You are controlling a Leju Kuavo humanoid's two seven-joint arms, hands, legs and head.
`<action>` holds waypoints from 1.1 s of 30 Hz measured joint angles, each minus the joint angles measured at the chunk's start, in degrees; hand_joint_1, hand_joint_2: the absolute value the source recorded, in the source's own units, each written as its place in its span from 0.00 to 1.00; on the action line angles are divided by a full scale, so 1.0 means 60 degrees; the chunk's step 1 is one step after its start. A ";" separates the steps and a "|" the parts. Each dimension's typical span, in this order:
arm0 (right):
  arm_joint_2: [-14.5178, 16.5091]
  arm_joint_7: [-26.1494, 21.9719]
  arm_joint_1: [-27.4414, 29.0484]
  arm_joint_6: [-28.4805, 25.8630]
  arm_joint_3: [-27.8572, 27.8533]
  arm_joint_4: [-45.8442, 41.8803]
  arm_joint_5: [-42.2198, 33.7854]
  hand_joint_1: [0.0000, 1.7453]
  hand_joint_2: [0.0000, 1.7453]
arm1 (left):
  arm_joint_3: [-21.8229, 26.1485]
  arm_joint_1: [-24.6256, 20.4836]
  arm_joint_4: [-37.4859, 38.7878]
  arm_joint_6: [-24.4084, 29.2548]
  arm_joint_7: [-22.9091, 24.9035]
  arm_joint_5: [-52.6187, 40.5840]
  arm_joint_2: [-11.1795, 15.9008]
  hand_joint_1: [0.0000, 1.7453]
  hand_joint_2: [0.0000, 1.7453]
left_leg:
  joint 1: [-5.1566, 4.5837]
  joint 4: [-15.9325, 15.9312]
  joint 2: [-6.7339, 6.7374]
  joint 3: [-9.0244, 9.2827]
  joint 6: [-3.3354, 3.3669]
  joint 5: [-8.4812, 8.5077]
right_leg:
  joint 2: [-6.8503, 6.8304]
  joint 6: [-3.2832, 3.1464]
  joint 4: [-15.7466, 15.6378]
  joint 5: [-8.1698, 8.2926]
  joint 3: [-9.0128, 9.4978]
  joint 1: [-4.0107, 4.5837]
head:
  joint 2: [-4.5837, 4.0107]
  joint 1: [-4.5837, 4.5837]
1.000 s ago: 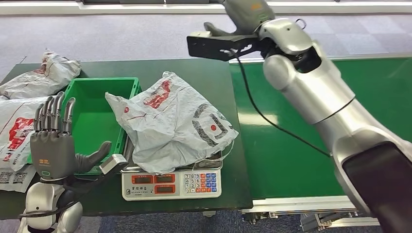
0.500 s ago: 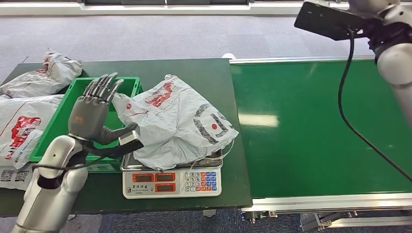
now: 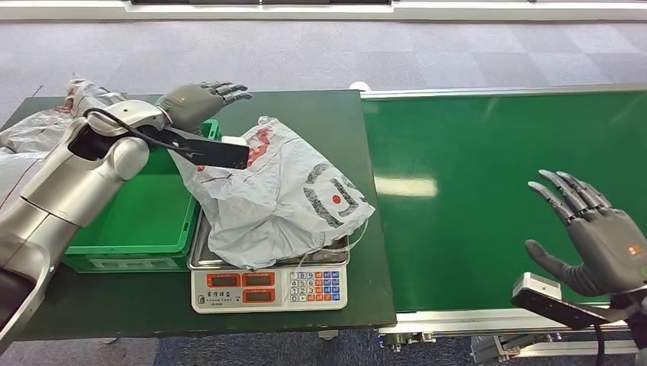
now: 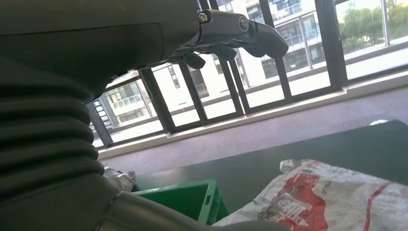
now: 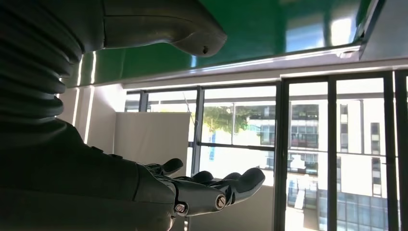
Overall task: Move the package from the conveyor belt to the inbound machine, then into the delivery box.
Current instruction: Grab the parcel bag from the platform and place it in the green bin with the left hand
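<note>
Head view, package [image 3: 282, 194] on scale [image 3: 268, 289], green bin [image 3: 141, 229] beside

Both arms are smooth silver shells with dark joints. Each grey hand, the left hand [image 3: 194, 101] and the right hand [image 3: 603, 238], has darker fingers, a ribbed grey thumb base, and a black camera bar behind it with a black cable.

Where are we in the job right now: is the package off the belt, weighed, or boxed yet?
Done: the white plastic mailer bag with red and grey print is off the green conveyor belt and lies on the silver electronic scale. In hand: nothing; the left hand is open above the bag and the green plastic crate, the right hand open over the belt. Left: bag into crate.
</note>
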 joint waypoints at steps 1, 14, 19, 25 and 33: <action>0.0059 0.0053 0.0299 -0.0006 -0.0143 -0.0183 -0.0004 0.00 1.00 | -0.0197 -0.0087 0.0105 -0.0031 0.0014 0.0078 -0.0003 0.00 1.00 | -0.0001 -0.0001 0.0019 0.0001 -0.0001 0.0000 | 0.0017 -0.0001 0.0001 0.0001 -0.0006 -0.0001 | 0.0000 0.0000; 0.1118 -0.0196 0.2212 -0.0188 -0.1232 -0.1563 -0.0028 0.00 1.00 | -0.2401 -0.0112 0.1425 -0.1036 -0.0426 0.1982 -0.0310 0.00 0.50 | -0.0022 -0.0004 0.0091 0.0024 -0.0001 0.0001 | 0.0093 0.0007 0.0002 0.0012 -0.0010 -0.0021 | 0.0000 0.0003; 0.1810 -0.0384 0.2282 -0.0468 -0.1167 -0.1593 0.0415 0.00 1.00 | -0.2996 0.0909 0.2463 -0.0223 -0.1138 0.2245 -0.0704 0.00 0.00 | -0.0029 -0.0011 0.0109 0.0031 0.0003 -0.0003 | 0.0106 0.0009 0.0001 0.0010 -0.0007 -0.0029 | 0.0000 -0.0001; 0.2396 -0.0282 0.2136 -0.0783 -0.0742 -0.1470 0.0814 0.00 1.00 | -0.3068 0.1786 0.4173 0.0865 -0.1658 0.2362 -0.1936 0.00 0.25 | -0.0061 -0.0025 0.0027 0.0142 0.0079 -0.0084 | 0.0018 0.0074 -0.0007 -0.0133 0.0211 -0.0060 | 0.0000 0.0001; 0.2839 -0.0279 0.2002 -0.0959 -0.0445 -0.1428 0.0794 0.00 1.00 | -0.2843 0.1865 0.5266 0.1382 -0.1373 0.2317 -0.3179 1.00 1.00 | -0.0080 -0.0013 -0.0146 0.0362 0.0129 -0.0178 | -0.0151 0.0117 -0.0004 -0.0288 0.0519 -0.0080 | 0.0000 0.0003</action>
